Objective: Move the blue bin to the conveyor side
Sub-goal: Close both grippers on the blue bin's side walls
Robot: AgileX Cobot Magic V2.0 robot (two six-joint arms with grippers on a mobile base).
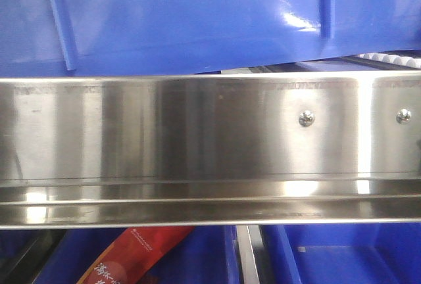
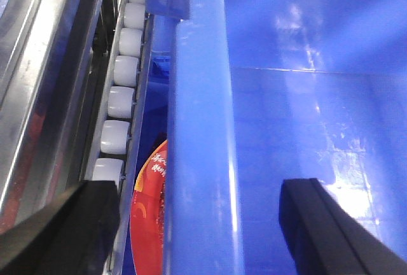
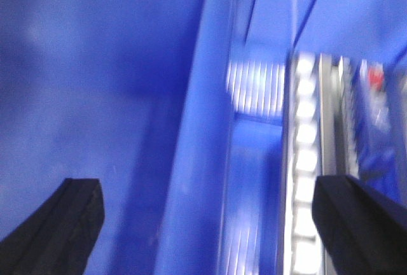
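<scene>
Two open grippers astride the rim, nothing clamped

Front view: the blue bin (image 1: 197,14) fills the frame above a steel rail (image 1: 197,139). No gripper shows here, but a strip of conveyor does.

Left wrist view: the left gripper (image 2: 200,224) hangs spread, with the bin's rim between its fingers and white rollers (image 2: 121,103) just beyond the outer one. Closing off-centre could snag those rollers or slip on the glossy plastic.

Right wrist view: the right gripper (image 3: 210,224) is spread likewise, but blur hides how deep the rim sits.

I'm seeing strong light glaring off the steel rail (image 1: 197,133) and streaking white across the blue bin (image 2: 305,97). My right wrist view is smearing badly; the white rollers (image 3: 305,160) are blowing out.
</scene>
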